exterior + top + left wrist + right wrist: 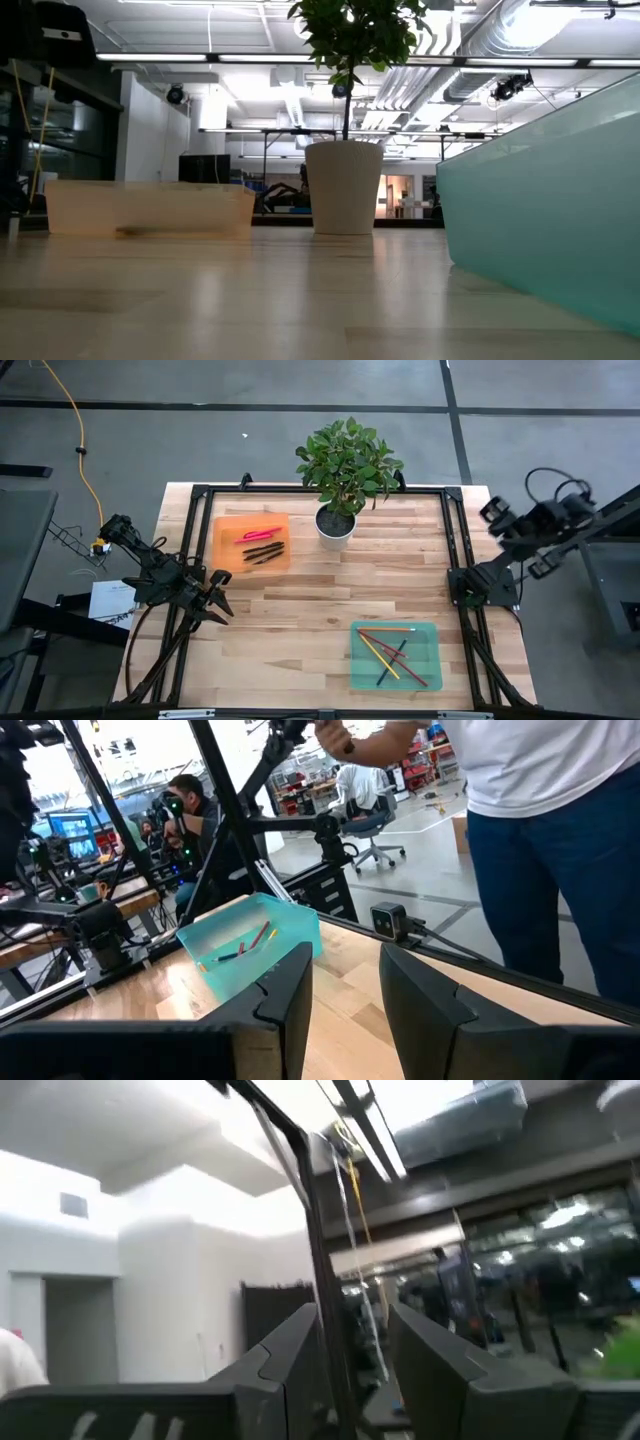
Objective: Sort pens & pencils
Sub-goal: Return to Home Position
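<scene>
Orange plastic is framing the pens point(258, 536): pink ones and dark ones are lying together in the orange bin point(225, 562) on the far left part of the table point(300, 610), just beside the potted plant point(345, 465). Yellow, red and tan pencils point(390, 660), along with one long dark one, are lying crossed over each other in the green bin point(428, 645) at the near right. Every stick in view is sitting in one bin or the other, so the sorting is looking finished.

Over the table's left edge, the left gripper point(222, 600) is hanging with its fingers parted and nothing between them. Off the right side, the right gripper point(355, 1330) is pointing up toward the ceiling, likewise spread and empty.

Any stick needing a re-pick is probably going to feel light, stiff and smooth, and be prone to rolling. Pinching across the shaft near mid-length, clear of crossing neighbours, is looking safest.
</scene>
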You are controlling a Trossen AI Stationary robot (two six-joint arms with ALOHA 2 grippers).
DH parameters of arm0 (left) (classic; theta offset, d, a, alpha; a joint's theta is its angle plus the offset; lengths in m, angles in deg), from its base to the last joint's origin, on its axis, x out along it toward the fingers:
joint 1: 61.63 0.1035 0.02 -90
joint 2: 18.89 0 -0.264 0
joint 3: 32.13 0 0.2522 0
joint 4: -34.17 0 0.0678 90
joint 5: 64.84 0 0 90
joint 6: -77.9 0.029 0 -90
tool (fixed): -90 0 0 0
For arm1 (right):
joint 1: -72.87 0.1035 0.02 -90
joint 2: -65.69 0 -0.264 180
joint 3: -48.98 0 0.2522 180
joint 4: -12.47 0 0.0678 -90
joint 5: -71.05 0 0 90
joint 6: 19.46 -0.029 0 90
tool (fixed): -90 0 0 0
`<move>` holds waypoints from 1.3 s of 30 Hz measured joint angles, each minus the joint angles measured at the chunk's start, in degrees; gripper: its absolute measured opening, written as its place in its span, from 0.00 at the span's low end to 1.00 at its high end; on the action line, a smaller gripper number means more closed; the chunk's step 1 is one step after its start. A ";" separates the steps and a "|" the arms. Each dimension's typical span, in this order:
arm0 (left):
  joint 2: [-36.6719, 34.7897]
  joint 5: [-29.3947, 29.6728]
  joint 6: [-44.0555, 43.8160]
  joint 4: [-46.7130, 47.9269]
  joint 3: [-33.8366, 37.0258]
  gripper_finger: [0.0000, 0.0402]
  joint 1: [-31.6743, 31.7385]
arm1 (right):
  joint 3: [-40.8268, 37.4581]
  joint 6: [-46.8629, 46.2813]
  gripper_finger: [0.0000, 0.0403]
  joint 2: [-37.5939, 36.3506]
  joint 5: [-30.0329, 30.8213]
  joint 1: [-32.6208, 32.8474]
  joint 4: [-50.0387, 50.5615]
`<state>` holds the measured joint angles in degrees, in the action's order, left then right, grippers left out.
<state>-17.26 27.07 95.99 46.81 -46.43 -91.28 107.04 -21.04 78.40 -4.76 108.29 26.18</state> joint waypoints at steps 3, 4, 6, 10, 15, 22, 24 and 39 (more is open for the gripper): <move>0.00 0.00 0.00 0.00 0.00 0.27 0.00 | -4.38 -0.92 0.29 -1.20 3.12 -0.10 0.32; 0.00 0.00 0.00 0.00 0.00 0.27 0.00 | -5.65 -0.81 0.29 -1.52 4.11 -0.17 0.26; 0.00 0.00 0.00 0.00 0.00 0.27 0.00 | -7.78 -0.34 0.29 -1.90 6.31 -0.50 0.19; 0.00 0.00 0.00 0.00 0.00 0.27 0.00 | -10.69 -0.69 0.29 -2.70 8.13 -1.90 1.03; 0.02 0.00 0.00 0.01 0.00 0.27 0.00 | -12.33 -1.18 0.29 -5.57 6.50 -4.03 1.26; 0.00 0.00 0.00 0.00 0.00 0.27 0.01 | -16.21 -2.17 0.29 -12.58 6.92 -5.05 1.37; 0.00 0.00 0.00 0.01 0.00 0.27 0.02 | -17.50 -2.52 0.29 -12.48 8.94 -5.14 2.33; 0.00 0.00 0.00 0.00 0.00 0.27 0.02 | -35.43 -14.16 0.29 -12.44 -10.21 -8.36 -17.51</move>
<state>-17.26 27.07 95.99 46.81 -46.43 -91.26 71.61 -35.20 65.96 -14.97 99.93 8.68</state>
